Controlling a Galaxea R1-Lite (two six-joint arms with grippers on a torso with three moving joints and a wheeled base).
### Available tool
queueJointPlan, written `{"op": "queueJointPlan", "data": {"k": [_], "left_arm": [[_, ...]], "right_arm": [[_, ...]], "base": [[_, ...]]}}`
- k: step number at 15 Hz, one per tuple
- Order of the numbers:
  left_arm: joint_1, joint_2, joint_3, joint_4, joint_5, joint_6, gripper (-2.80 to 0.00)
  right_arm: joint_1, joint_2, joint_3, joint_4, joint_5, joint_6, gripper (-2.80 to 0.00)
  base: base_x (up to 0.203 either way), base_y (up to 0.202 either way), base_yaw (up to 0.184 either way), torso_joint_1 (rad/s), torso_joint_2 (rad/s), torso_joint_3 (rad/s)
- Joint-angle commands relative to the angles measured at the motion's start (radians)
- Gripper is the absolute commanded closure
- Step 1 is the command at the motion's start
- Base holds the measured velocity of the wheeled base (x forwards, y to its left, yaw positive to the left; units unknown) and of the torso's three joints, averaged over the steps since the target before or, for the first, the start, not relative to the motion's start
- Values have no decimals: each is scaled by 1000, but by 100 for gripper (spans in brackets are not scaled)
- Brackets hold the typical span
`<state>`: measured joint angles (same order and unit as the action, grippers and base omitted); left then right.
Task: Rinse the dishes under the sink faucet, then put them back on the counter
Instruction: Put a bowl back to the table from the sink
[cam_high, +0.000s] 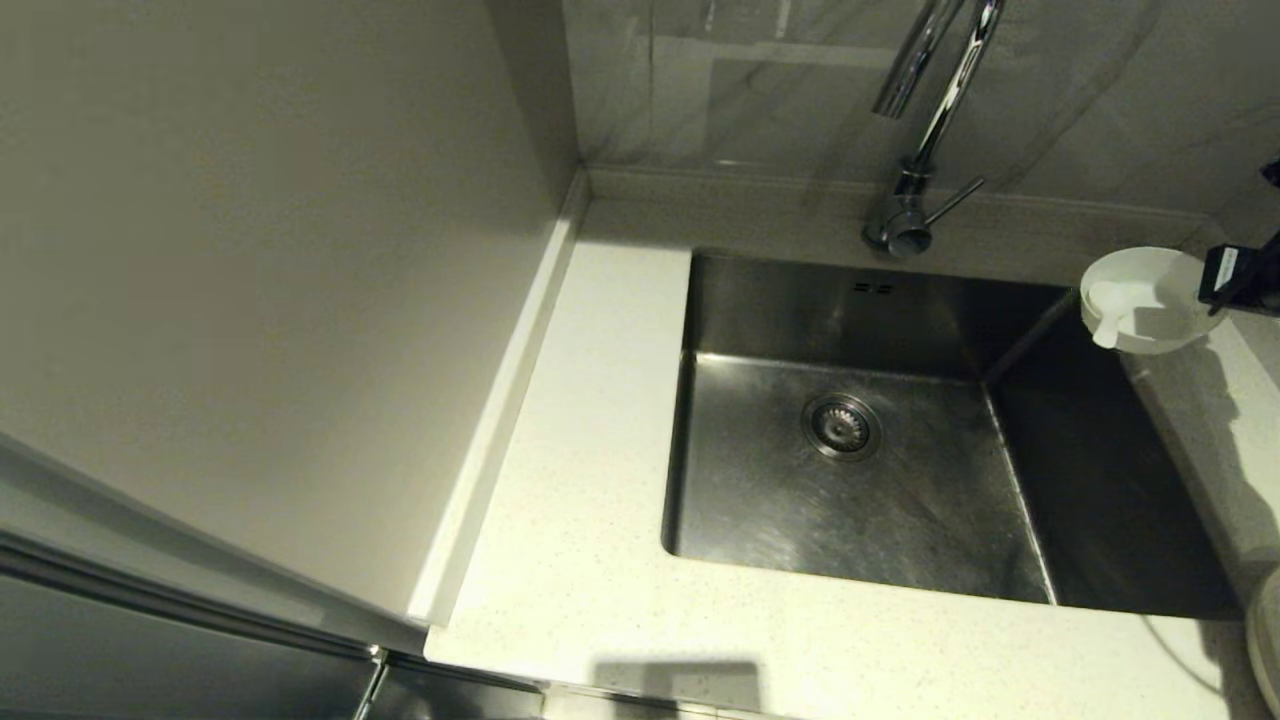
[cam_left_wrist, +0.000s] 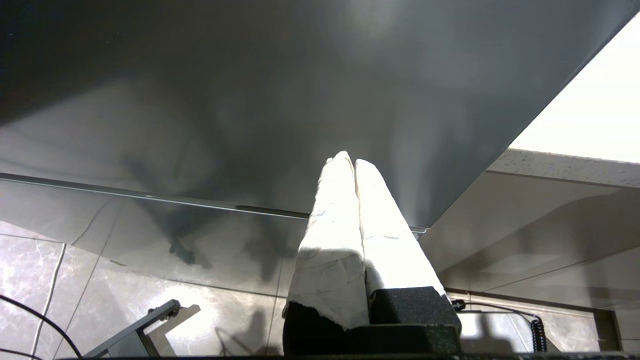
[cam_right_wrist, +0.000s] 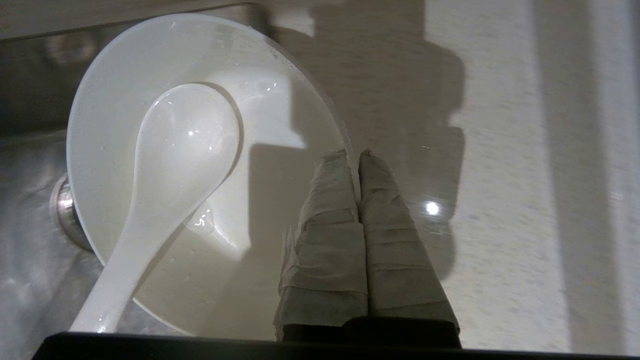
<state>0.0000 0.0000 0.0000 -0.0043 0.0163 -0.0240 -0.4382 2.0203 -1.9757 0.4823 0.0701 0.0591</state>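
- The right gripper (cam_right_wrist: 356, 155) pinches the rim of the bowl (cam_high: 1140, 300), its jaws clamped on the thin white edge.
- The bowl is at the far right corner of the sink (cam_high: 860, 420), partly over the basin and partly over the counter (cam_high: 590, 560).
- The spoon (cam_right_wrist: 170, 170) lies inside the bowl. Its long handle sticks out over the rim, toward the sink.
- Small drops shine on the bowl and spoon, so they look wet. I think the rinse is done.
- No water runs from the faucet (cam_high: 915, 190).
- The bowl is not yet set down on the counter.
- The left gripper (cam_left_wrist: 354, 162) waits low beside the cabinet, jaws pressed together with nothing between them.
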Motion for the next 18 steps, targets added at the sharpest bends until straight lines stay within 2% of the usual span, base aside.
{"op": "queueJointPlan", "data": {"k": [1, 6, 13, 15, 18], "left_arm": [[0, -3, 0, 0, 1, -1, 0], [0, -3, 0, 0, 1, -1, 0], [0, -3, 0, 0, 1, -1, 0], [0, -3, 0, 0, 1, -1, 0], [0, -3, 0, 0, 1, -1, 0]], "right_arm": [[-40, 12, 0, 1, -2, -5, 0], [-97, 38, 0, -1, -5, -46, 0], [-105, 73, -2, -30, -35, -96, 0], [-108, 79, 0, -59, -41, -142, 0], [-108, 87, 0, -62, -42, -145, 0]], "base": [[0, 0, 0, 0, 0, 0], [0, 0, 0, 0, 0, 0], [0, 0, 0, 0, 0, 0], [0, 0, 0, 0, 0, 0], [0, 0, 0, 0, 0, 0]]}}
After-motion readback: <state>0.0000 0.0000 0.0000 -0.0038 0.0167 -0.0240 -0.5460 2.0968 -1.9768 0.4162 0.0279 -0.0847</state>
